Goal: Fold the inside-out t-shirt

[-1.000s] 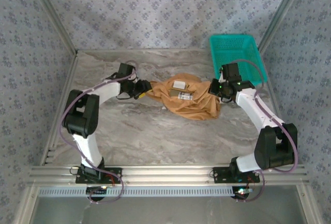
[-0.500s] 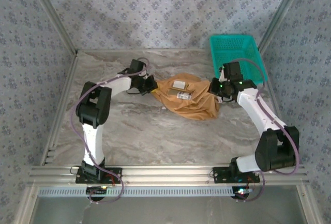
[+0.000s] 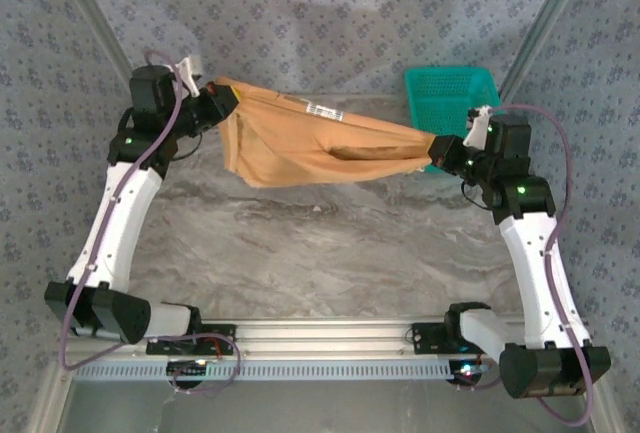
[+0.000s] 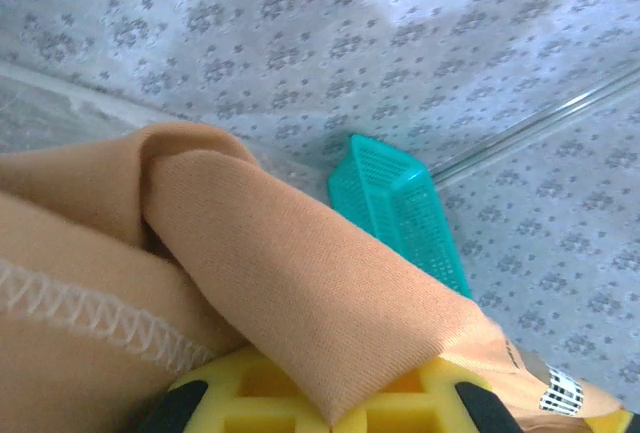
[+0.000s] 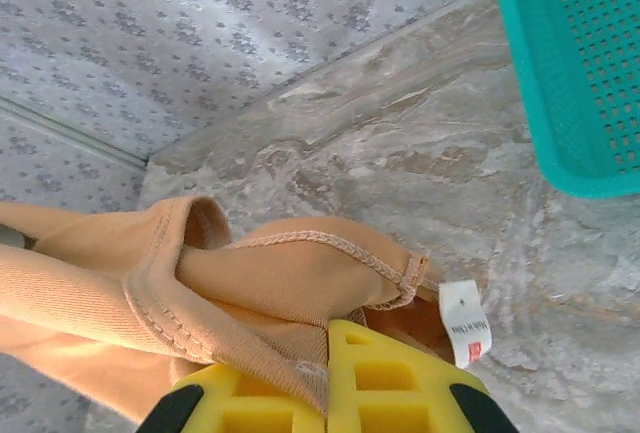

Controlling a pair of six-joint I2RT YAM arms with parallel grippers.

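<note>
- Two claws are gripping the t-shirt (image 3: 300, 143) from opposite ends, and I am watching it hang stretched between them above the marble table (image 3: 330, 253).
- On my left side, the left claw (image 3: 215, 103) is pinching tight on one end of the shirt, raised high near the far left corner. Through its wrist camera the tan cloth is wrapping down over the yellow pads (image 4: 400, 408), with a stitched hem running along the lower left.
- On the other side, the right claw (image 3: 445, 148) is clamping the opposite end, sitting lower and just in front of the teal basket (image 3: 455, 88). Its wrist camera is showing a bunched seam feeding straight between the yellow pads (image 5: 370, 383).
- Most of the fabric is sagging in a loose pouch toward the left, while the right half is narrowing into a taut band (so the shirt is looking wider at one end than the other).
- Along the top edge, near the middle, a printed label (image 3: 322, 110) is facing up.
- Beside the right pads a small white tag (image 5: 465, 323) is dangling from the hem.
- Behind the right claw, the basket is resting at the far right corner of the table.
</note>
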